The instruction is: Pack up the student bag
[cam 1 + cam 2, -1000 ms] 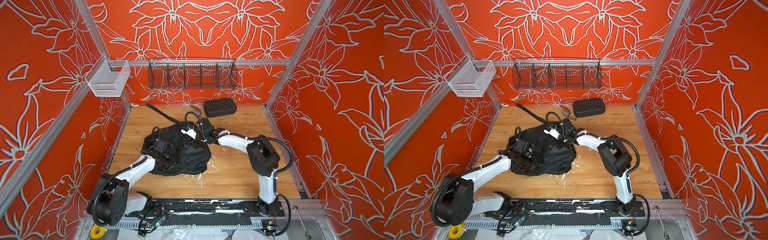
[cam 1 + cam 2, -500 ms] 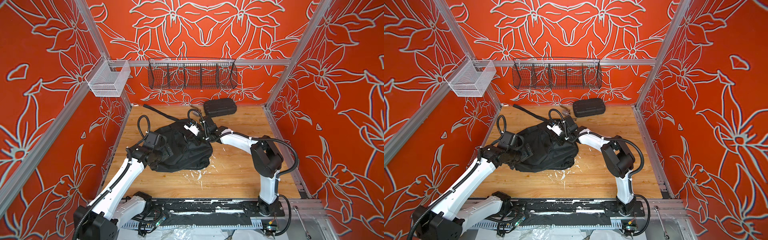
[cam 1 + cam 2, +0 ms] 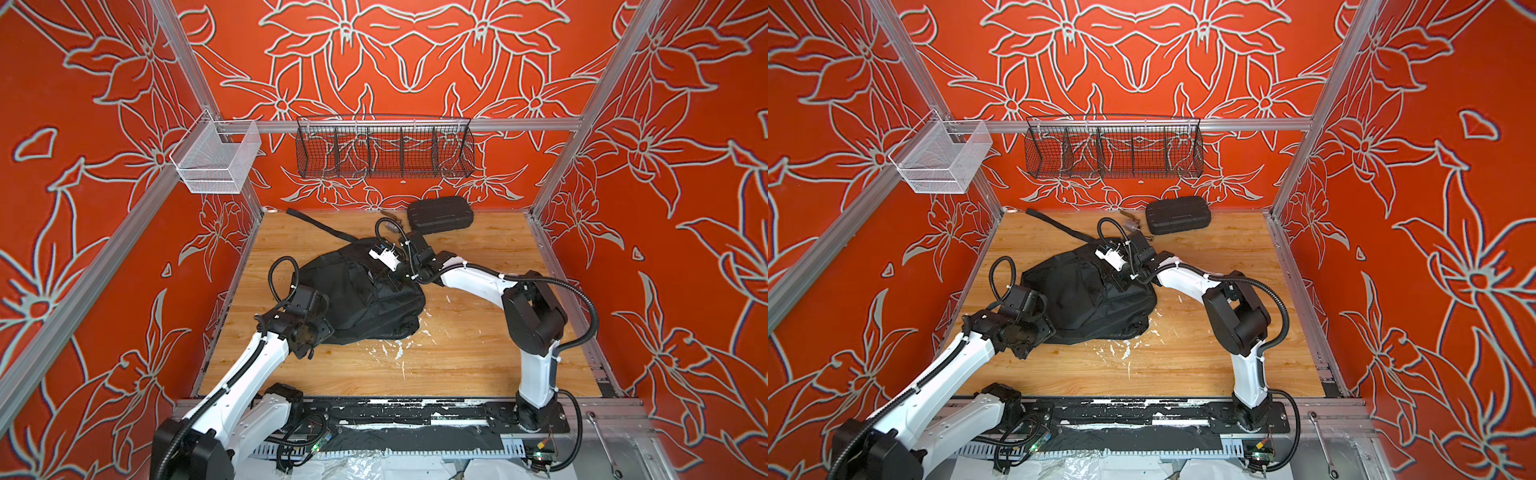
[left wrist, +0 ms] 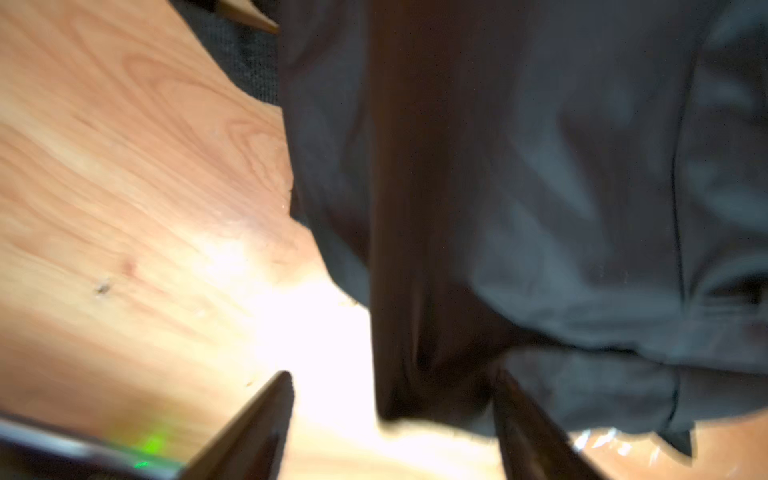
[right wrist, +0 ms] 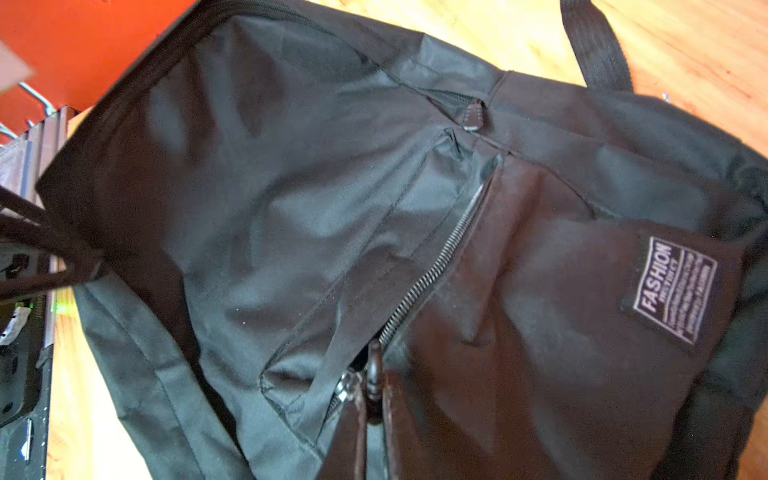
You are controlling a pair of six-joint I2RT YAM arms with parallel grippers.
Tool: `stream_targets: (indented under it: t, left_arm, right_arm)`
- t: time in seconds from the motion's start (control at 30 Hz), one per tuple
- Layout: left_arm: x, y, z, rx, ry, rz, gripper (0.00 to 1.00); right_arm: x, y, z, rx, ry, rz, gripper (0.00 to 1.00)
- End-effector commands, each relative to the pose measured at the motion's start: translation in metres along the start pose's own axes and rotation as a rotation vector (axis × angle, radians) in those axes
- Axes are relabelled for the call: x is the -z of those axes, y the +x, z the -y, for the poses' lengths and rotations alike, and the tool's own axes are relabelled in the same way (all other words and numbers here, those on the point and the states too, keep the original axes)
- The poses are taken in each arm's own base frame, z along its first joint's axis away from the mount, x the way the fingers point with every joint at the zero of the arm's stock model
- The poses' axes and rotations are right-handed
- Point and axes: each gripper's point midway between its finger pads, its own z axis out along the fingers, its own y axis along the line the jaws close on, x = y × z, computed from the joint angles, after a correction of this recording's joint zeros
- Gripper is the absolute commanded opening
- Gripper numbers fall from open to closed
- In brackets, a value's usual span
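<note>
Student bag (image 3: 365, 299): centre frame on the wooden tabletop (image 3: 478, 353), front face up, with its long axis apparently running lower left to upper right. Right gripper (image 5: 374, 399) pinches the front-pocket zipper pull (image 5: 374, 361). Left gripper (image 4: 392, 376) is spread astride the bag's edge. We judge packing barely begun: the ribbed case (image 3: 440, 214) lies outside, at upper frame.

Lab robot test cell, aluminium frame (image 3: 519, 124), orange floral wall panels (image 3: 407, 50), wood-grain tabletop (image 3: 457, 361), black wire basket (image 3: 384, 151) hung upper centre, black mounting rail (image 3: 415, 415) lower edge.
</note>
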Motion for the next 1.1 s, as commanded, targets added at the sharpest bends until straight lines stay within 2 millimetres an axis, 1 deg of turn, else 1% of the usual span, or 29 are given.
stream_targets:
  t: [0.0, 0.03, 0.07, 0.13, 0.17, 0.27, 0.43, 0.5, 0.57, 0.6, 0.63, 0.7, 0.73, 0.77, 0.83, 0.9, 0.93, 1.0, 1.07]
  left_arm:
    - [-0.006, -0.024, 0.023, -0.026, 0.07, 0.061, 0.37]
    - [-0.007, -0.029, 0.024, -0.031, 0.067, 0.066, 0.24]
    - [-0.007, -0.035, 0.024, -0.039, 0.061, 0.072, 0.16]
    - [-0.006, -0.047, 0.023, -0.052, 0.048, 0.088, 0.03]
    - [-0.006, -0.054, 0.025, -0.061, 0.049, 0.102, 0.0]
    - [-0.005, -0.082, 0.029, -0.078, 0.042, 0.145, 0.0]
    - [-0.017, -0.121, 0.045, -0.133, 0.03, 0.116, 0.0]
    - [-0.022, -0.137, 0.044, -0.161, -0.017, 0.108, 0.0]
    - [-0.027, -0.151, 0.038, -0.164, -0.054, 0.078, 0.0]
    - [-0.027, -0.155, 0.037, -0.162, -0.058, 0.056, 0.08]
    - [-0.026, -0.157, 0.037, -0.154, -0.05, 0.024, 0.14]
    - [-0.024, -0.157, 0.044, -0.155, -0.01, -0.005, 0.41]
    - [-0.022, -0.154, 0.049, -0.148, 0.026, -0.014, 0.51]
    - [-0.018, -0.15, 0.054, -0.138, 0.062, -0.019, 0.58]
    - [-0.01, -0.137, 0.061, -0.112, 0.116, -0.026, 0.65]
    - [-0.002, -0.118, 0.066, -0.106, 0.158, -0.024, 0.71]
    - [0.003, -0.107, 0.067, -0.104, 0.173, -0.028, 0.76]
    - [0.008, -0.085, 0.068, -0.081, 0.201, -0.047, 0.79]
    - [0.01, -0.061, 0.068, -0.053, 0.226, -0.065, 0.84]
  right_arm:
    - [0.024, -0.018, -0.001, -0.015, 0.039, 0.027, 0.0]
    - [0.027, -0.017, -0.002, -0.02, 0.04, 0.025, 0.0]
    - [0.029, -0.014, -0.004, -0.033, 0.041, 0.021, 0.0]
    - [0.033, -0.01, -0.006, -0.055, 0.041, 0.019, 0.0]
    - [0.035, -0.009, -0.009, -0.069, 0.031, 0.024, 0.0]
    - [0.036, -0.006, -0.017, -0.132, -0.008, 0.037, 0.0]
    - [0.026, -0.004, -0.033, -0.198, -0.046, 0.03, 0.0]
    - [0.02, -0.005, -0.04, -0.208, -0.056, 0.025, 0.0]
    - [0.012, -0.005, -0.042, -0.245, -0.046, 0.016, 0.0]
    - [0.009, -0.005, -0.042, -0.266, -0.039, 0.013, 0.0]
    - [0.005, -0.006, -0.042, -0.291, -0.035, 0.014, 0.0]
    - [-0.001, -0.009, -0.042, -0.326, -0.038, 0.02, 0.0]
    - [-0.005, -0.011, -0.043, -0.336, -0.04, 0.023, 0.0]
    - [-0.007, -0.014, -0.043, -0.338, -0.043, 0.024, 0.0]
    - [-0.009, -0.017, -0.041, -0.337, -0.037, 0.012, 0.0]
    - [-0.011, -0.017, -0.038, -0.332, -0.023, 0.002, 0.0]
    - [-0.012, -0.018, -0.037, -0.331, -0.023, 0.0, 0.0]
    - [-0.013, -0.019, -0.037, -0.326, -0.026, -0.005, 0.0]
    - [-0.015, -0.02, -0.038, -0.327, -0.034, -0.01, 0.0]
